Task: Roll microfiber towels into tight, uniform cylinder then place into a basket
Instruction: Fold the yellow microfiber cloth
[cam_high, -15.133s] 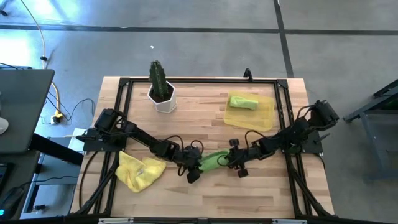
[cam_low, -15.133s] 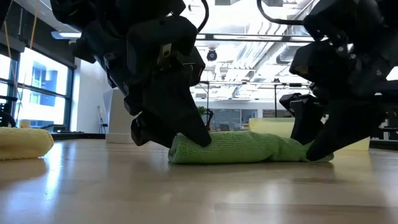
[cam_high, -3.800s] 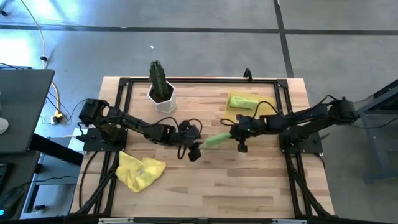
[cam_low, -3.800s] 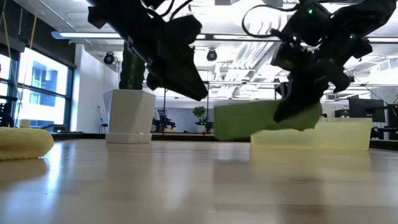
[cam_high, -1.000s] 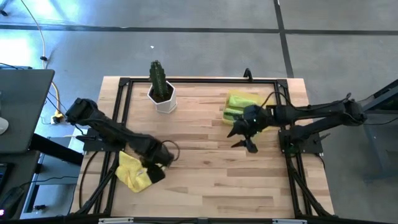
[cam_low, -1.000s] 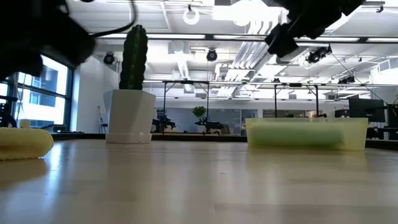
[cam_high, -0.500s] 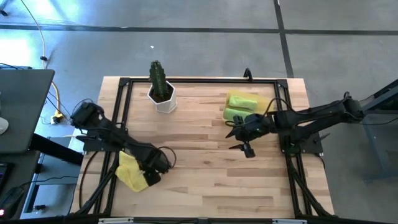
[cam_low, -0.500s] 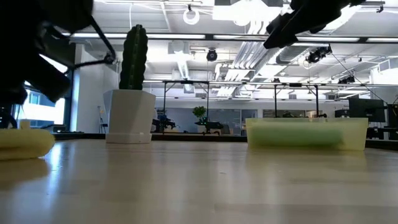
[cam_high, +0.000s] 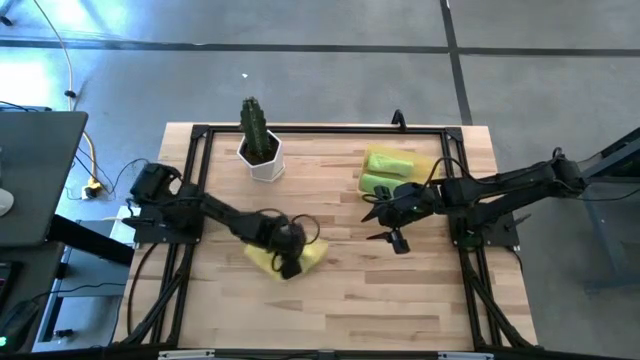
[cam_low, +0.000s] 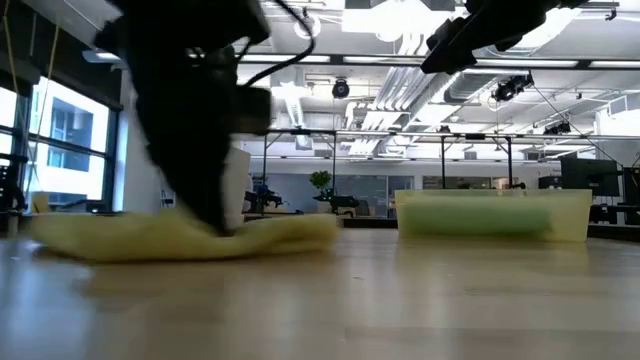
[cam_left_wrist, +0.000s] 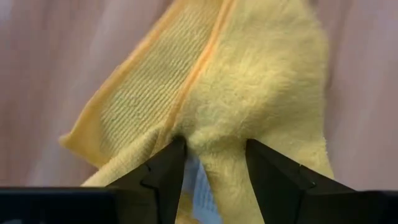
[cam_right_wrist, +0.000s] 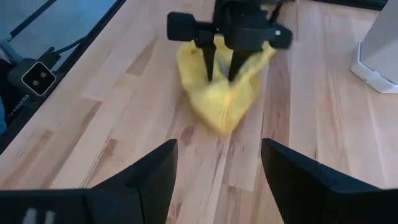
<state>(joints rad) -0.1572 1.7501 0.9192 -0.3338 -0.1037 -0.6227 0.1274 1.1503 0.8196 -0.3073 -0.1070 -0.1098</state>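
The yellow towel (cam_high: 312, 252) lies crumpled on the wood near the table's middle, with my left gripper (cam_high: 290, 268) shut on it from above. The yellow basket (cam_high: 432, 165) stands at the far right. It holds two rolled green towels (cam_high: 390, 160), side by side. My right gripper (cam_high: 385, 222) hangs open above the table, just in front of the basket, with nothing between its fingers (cam_right_wrist: 155, 174). Its wrist view looks across at my left gripper (cam_right_wrist: 221, 62) and the yellow towel (cam_right_wrist: 217, 102). My left gripper pinches a bunched-up fold of the yellow towel (cam_left_wrist: 214, 140) between its two fingers (cam_left_wrist: 165, 168), several layers thick. The fingers come from above, pointing steeply down. The towel (cam_low: 290, 232) stays on the table, spreading slack to both sides of the fingers.
A white pot with a green cactus (cam_high: 262, 150) stands at the far left of the table. A black frame (cam_high: 195, 135) runs along the table's edges. Bare wood lies between the yellow towel and the table's near edge.
My left gripper has swung from the table's left side toward its middle. The yellow towel has slid along the table with it and now lies more bunched up.
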